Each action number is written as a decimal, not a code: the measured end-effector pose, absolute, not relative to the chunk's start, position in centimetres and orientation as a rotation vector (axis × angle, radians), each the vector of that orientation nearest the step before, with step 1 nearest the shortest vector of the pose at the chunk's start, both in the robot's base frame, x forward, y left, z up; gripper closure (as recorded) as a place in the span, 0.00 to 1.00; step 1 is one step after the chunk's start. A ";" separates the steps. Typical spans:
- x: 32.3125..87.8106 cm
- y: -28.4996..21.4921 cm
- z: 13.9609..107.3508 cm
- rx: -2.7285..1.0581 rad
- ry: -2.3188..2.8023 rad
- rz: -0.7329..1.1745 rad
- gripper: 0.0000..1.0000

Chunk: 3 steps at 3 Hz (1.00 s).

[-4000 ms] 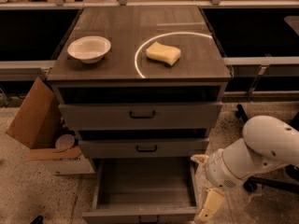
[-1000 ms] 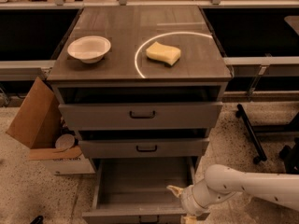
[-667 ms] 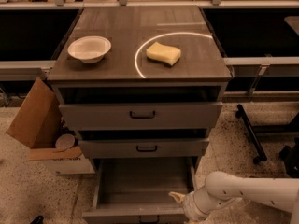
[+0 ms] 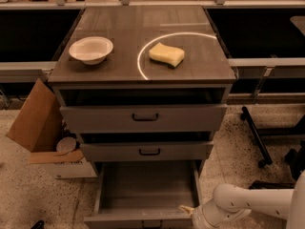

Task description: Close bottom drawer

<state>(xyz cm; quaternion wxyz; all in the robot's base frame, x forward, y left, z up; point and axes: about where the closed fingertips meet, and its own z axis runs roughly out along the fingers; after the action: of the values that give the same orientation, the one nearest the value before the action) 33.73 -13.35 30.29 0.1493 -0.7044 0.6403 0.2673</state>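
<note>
The bottom drawer [image 4: 145, 187] is the lowest of three grey wood-grain drawers and stands pulled far out, showing its plain grey box interior. Its front panel [image 4: 138, 220] lies at the bottom edge of the camera view, with the black handle mostly cut off. My gripper [image 4: 187, 210] is at the end of the white arm [image 4: 238, 204], low on the right. It sits at the drawer's front right corner, right by the top edge of the front panel.
The top drawer [image 4: 143, 117] and middle drawer [image 4: 147, 151] each stand slightly out. A white bowl [image 4: 91, 49] and a yellow sponge [image 4: 167, 54] lie on the cabinet top. A cardboard box [image 4: 33, 123] stands at left, black chair legs [image 4: 255, 137] at right.
The arm has dropped lower and swung left, from beside the drawer's right side to its front right corner. The drawer stands as far out as before.
</note>
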 end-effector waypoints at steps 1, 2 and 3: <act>32.2 -14.6 28.0 -1.989 1.897 0.798 0.27; 32.1 -15.1 26.4 -1.955 1.947 0.793 0.50; 33.0 -15.5 23.7 -1.912 2.022 0.761 0.73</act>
<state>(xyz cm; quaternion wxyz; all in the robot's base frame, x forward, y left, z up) 33.00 -15.49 23.74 0.1278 -0.6572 0.6952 0.2616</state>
